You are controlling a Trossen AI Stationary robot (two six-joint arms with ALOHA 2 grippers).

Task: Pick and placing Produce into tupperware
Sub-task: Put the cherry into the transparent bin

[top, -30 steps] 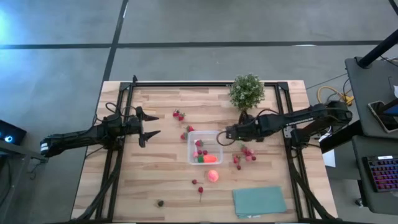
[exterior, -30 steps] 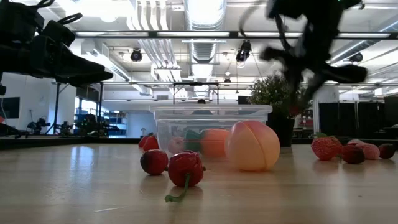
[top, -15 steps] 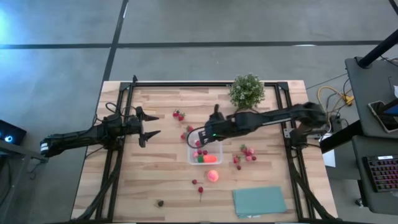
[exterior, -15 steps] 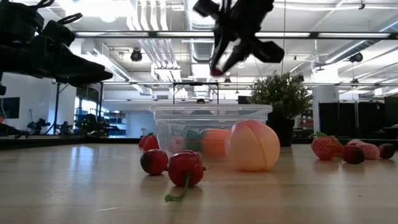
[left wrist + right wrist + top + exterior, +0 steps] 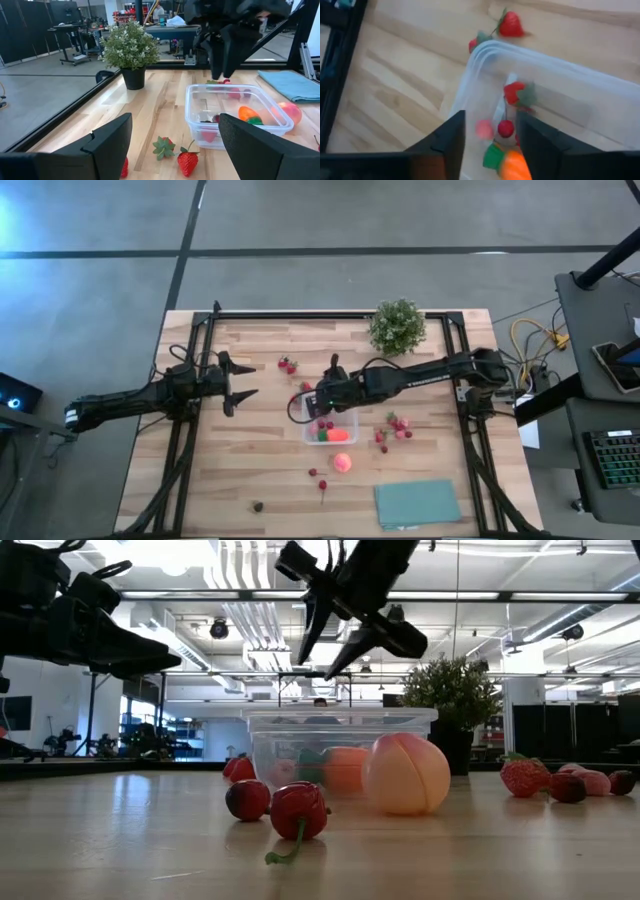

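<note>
Release step: right gripper (image 5: 318,402) hangs with fingers parted, empty, above the tupperware (image 5: 560,100); a strawberry (image 5: 518,94) lies below it; next, fetch more produce; left gripper (image 5: 236,381) waits open.

White brand lettering, "TROSSEN", can be read on the right arm in these views.

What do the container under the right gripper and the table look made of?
The tupperware looks like thin clear plastic, glossy: the produce inside shows through its walls. The table looks like pale wood planks, matte, with visible grain and seams.
</note>
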